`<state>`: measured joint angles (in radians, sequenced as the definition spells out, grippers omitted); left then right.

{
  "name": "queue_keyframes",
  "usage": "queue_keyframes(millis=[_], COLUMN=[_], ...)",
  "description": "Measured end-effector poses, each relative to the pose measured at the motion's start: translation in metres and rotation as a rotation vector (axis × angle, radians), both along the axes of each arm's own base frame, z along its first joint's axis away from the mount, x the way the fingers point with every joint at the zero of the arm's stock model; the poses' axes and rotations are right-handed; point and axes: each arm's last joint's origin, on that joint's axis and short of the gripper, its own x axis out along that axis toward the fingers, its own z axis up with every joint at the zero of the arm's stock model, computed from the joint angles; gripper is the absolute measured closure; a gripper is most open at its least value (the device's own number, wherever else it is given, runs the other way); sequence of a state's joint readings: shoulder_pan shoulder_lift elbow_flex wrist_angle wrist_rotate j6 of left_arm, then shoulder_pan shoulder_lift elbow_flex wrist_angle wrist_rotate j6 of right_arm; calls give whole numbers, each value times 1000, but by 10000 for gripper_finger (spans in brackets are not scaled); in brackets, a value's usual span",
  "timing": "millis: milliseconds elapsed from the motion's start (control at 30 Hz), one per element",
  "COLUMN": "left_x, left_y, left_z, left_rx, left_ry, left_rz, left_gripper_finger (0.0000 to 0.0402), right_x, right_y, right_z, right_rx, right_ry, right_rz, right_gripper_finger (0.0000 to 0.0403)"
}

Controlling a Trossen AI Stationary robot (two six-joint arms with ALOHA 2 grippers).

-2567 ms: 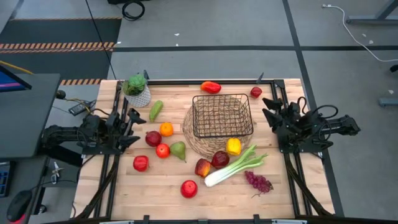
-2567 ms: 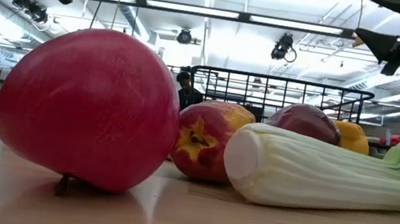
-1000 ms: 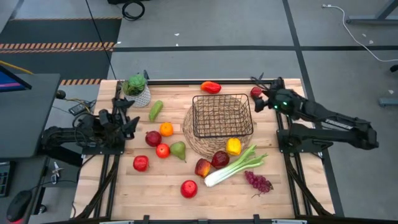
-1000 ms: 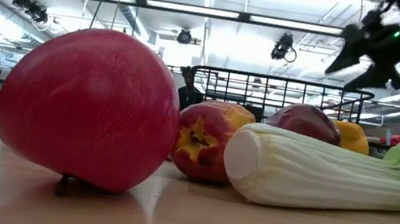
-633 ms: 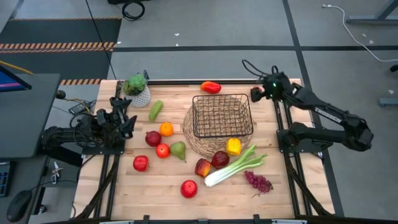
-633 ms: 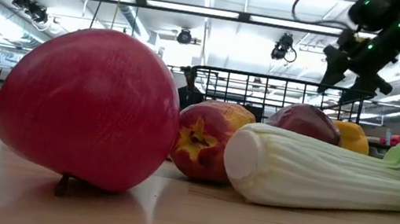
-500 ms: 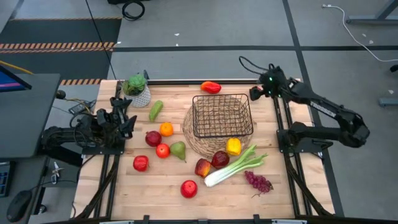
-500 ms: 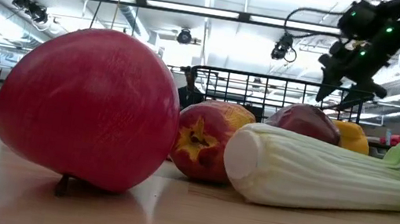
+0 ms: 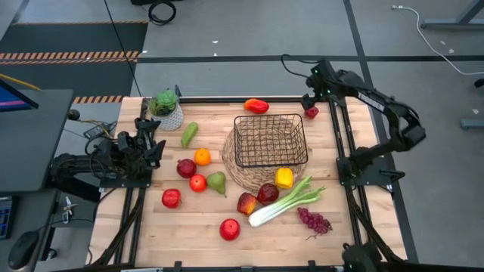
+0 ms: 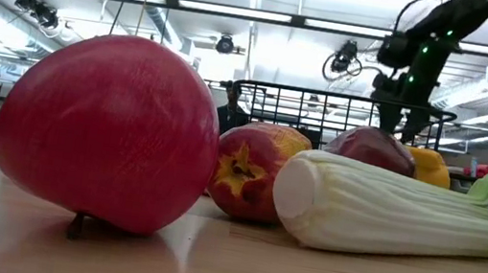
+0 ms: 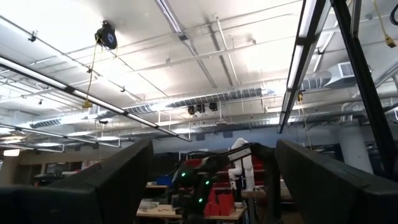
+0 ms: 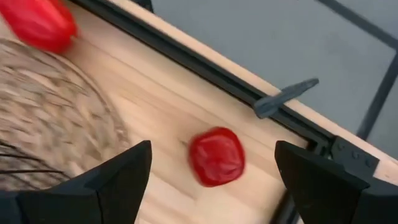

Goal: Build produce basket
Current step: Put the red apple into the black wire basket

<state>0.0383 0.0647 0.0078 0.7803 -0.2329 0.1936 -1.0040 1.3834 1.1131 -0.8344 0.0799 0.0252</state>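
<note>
Overhead, right gripper: reached to the table's far right corner, poised above a small red fruit; its fingers stand spread wide, with the fruit between them in the right wrist view and nothing gripped.
Small red fruit: lies on bare wood near the black rail, just right of the basket's far corner, apart from the straw mat.
Left gripper: waits at the table's left edge, pointing up at the ceiling; its fingers are parted and empty.
Basket: black wire mesh, sitting on the round straw mat at the table's middle, with nothing inside it.
Red pepper: just beyond the basket's far side.
Yellow pepper: on the mat at the basket's near right corner.
Celery: lies slanted near the front, with two apples at its left and purple grapes at its right.
Left cluster: a green cucumber, an orange, more red apples and a pear.
Potted plant: at the far left corner.
</note>
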Motion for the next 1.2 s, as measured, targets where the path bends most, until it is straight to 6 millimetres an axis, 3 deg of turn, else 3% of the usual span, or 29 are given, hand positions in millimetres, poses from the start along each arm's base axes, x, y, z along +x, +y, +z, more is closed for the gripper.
queue_keyframes(millis=[267, 500, 733, 1200], left_x=[0, -1, -1, -1], left_y=[0, 0, 0, 0], left_z=[0, 1, 1, 1], left_rx=[0, 0, 0, 0], left_ry=[-6, -8, -8, -8], left_rz=[-1, 0, 0, 0], left_gripper_finger=[54, 54, 54, 54], right_x=[-5, -4, -2, -1], right_y=[-25, -35, -39, -39], right_z=[-36, -53, -61, -64], right_rx=[166, 197, 211, 234], right_ry=[63, 124, 135, 120], right_rz=[24, 25, 21, 22], right_gripper_finger=[57, 51, 7, 13])
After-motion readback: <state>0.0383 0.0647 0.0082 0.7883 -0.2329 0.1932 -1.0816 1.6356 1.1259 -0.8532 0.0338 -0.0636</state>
